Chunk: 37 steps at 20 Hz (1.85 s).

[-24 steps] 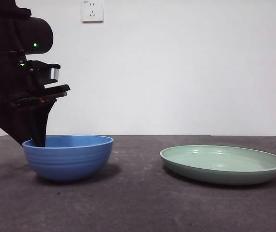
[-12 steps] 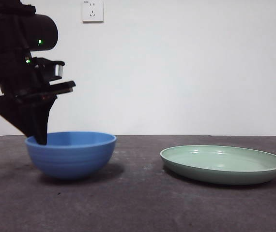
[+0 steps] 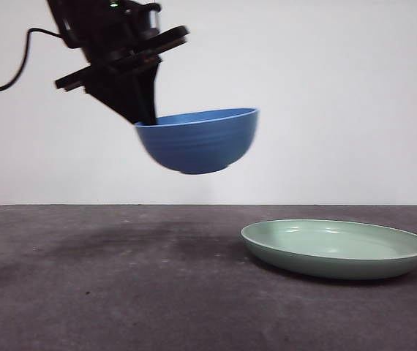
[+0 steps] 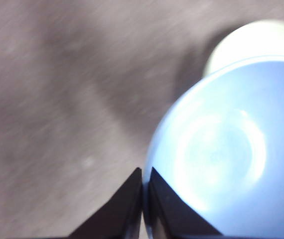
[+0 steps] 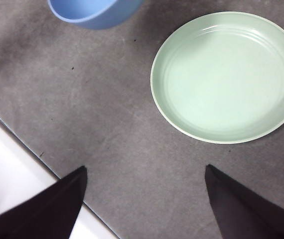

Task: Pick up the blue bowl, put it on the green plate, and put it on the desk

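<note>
The blue bowl (image 3: 200, 140) hangs in the air above the desk (image 3: 121, 292), slightly tilted, left of the green plate (image 3: 336, 248). My left gripper (image 3: 144, 110) is shut on the bowl's left rim; the left wrist view shows its jaws (image 4: 144, 191) pinching the rim of the blue bowl (image 4: 226, 154), with the green plate (image 4: 254, 40) beyond. My right gripper (image 5: 144, 199) stands open above the desk, apart from the green plate (image 5: 226, 74), and the blue bowl (image 5: 94, 12) shows at that picture's edge.
A pale strip (image 5: 12, 184) borders the desk's edge in the right wrist view. A white wall (image 3: 340, 102) stands behind the desk. A black cable (image 3: 11, 69) trails from the left arm.
The left gripper has lifted the blue bowl off the desk and carried it up and to the right, toward the green plate. The plate has not moved.
</note>
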### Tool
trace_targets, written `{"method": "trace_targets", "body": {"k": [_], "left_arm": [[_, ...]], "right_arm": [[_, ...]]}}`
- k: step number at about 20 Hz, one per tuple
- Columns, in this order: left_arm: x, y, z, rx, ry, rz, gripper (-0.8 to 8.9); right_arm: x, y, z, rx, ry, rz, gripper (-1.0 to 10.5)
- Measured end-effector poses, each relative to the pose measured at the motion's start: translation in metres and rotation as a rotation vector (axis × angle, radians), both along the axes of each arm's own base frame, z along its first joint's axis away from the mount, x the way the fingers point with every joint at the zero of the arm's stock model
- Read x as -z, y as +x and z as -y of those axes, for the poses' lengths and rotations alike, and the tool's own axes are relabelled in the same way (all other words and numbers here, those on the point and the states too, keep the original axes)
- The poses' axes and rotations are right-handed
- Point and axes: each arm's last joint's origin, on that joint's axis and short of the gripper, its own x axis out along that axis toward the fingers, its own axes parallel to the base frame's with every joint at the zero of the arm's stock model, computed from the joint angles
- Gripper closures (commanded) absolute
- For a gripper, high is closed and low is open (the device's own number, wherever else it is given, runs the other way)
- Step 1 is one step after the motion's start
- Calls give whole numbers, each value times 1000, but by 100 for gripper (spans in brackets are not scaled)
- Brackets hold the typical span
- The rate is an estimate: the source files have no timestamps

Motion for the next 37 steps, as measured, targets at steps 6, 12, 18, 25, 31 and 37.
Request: {"method": "trace_targets", "body": {"k": [6,12,18,25,31,37], "left_arm": [[18,10,44,47,-14,-29,803],[38,33,101,119,-1,-49,803],[74,47,137,156,47,-110,803],[85,50,143,162,59,-124,794],[85,47,146,177,64,-124,650],[84,42,149,191,70,-126,649]], "right_arm": [[0,0,0,12,8,-10,568],[0,-1,0,19,9,-18,568],[0,-1,0,29,12,-27,568],[0,-1,0,31,13,-29,568],[0,-1,0,31,13,-29,568],[0,-1,0,32,12,-29,568]]}}
